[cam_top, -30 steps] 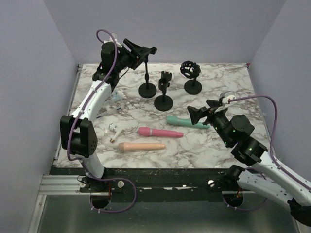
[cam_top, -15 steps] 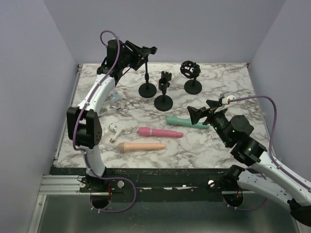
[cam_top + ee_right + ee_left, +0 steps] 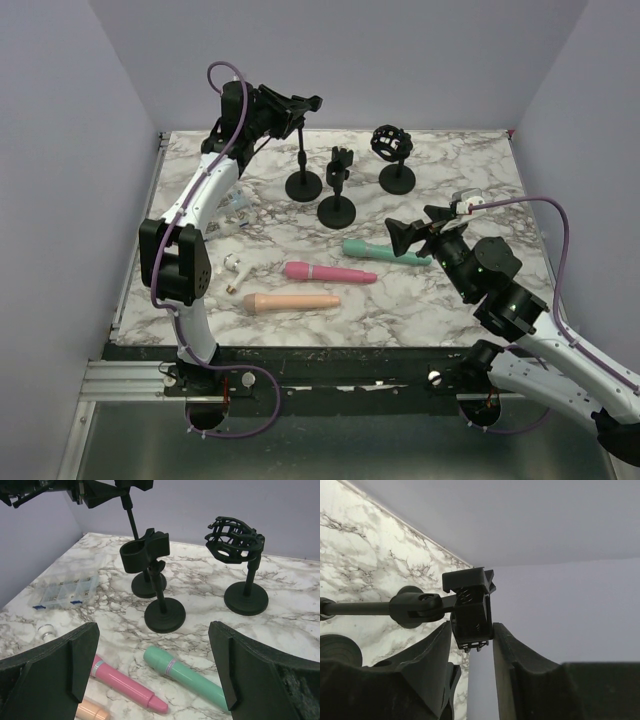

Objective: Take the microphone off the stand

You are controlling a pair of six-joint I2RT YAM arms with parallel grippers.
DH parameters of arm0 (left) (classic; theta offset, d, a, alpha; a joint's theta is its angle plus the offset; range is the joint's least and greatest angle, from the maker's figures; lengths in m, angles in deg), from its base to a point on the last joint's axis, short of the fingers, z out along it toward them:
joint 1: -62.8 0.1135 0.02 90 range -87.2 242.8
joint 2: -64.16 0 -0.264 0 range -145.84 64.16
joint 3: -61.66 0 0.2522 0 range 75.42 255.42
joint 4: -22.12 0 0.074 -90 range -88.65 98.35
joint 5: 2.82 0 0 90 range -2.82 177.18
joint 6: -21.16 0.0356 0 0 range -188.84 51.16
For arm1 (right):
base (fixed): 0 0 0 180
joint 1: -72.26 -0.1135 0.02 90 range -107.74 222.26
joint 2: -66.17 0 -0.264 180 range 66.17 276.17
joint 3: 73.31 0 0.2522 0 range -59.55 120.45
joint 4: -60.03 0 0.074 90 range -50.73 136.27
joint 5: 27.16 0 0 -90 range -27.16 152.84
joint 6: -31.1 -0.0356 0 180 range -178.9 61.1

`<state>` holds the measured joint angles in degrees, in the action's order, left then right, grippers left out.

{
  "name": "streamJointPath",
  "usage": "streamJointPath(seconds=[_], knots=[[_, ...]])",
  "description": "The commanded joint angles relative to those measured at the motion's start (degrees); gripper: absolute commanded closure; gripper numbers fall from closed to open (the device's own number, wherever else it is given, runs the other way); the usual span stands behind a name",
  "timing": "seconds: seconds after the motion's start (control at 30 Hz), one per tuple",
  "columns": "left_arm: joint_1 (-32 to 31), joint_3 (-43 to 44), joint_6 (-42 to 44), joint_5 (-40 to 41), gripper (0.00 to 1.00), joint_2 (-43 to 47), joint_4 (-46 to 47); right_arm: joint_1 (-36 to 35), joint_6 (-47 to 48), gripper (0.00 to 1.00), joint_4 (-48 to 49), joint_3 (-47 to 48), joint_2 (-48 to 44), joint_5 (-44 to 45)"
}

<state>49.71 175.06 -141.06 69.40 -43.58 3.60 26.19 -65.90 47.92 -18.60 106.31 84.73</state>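
No microphone sits in any stand. The green microphone (image 3: 385, 251), the pink one (image 3: 328, 272) and the peach one (image 3: 292, 301) lie on the marble table. My left gripper (image 3: 298, 104) is high at the back, shut on the black spring clip (image 3: 469, 602) on top of the tall stand (image 3: 304, 185). The clip is squeezed between both fingers. My right gripper (image 3: 420, 228) is open and empty, hovering above the green microphone (image 3: 187, 677), with the pink microphone (image 3: 127, 685) to its left. A middle stand (image 3: 337, 209) has an empty clip holder. A third stand (image 3: 397, 177) carries an empty shock mount.
A clear compartment box (image 3: 232, 205) lies at the left and also shows in the right wrist view (image 3: 62, 592). A small white part (image 3: 236, 268) lies near the pink microphone. Purple walls close in the table on three sides.
My left arm's elbow has swung up and to the right while its gripper stayed on the stand's clip. The right arm and the microphones have not moved.
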Motion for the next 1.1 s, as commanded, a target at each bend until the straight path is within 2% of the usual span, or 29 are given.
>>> streamJointPath(seconds=[0.0,0.27,0.57,0.73,0.93,1.07], knots=[[0.2,-2.9,0.9,2.0,0.66,-0.8,0.5,-0.3,0.5,0.00,1.6,-0.7,0.3,1.7],[0.2,-9.1,1.1,1.6,0.74,-2.1,4.1,-0.3,0.5,0.00,2.0,-1.0,1.1,1.3],[0.2,-16.6,1.0,1.4,0.76,-3.0,8.3,-0.3,0.5,0.00,2.3,-1.3,1.5,1.1],[0.2,-21.0,0.8,1.0,0.76,-3.2,10.8,-0.3,0.4,0.00,2.5,-1.4,2.0,0.8],[0.2,-20.4,0.8,0.1,0.75,-4.8,10.6,-0.3,0.5,0.00,2.6,-1.2,2.6,0.5],[0.2,-18.1,1.6,-0.4,0.68,-5.0,8.2,-0.3,0.7,0.00,2.5,-1.1,2.6,0.5]])
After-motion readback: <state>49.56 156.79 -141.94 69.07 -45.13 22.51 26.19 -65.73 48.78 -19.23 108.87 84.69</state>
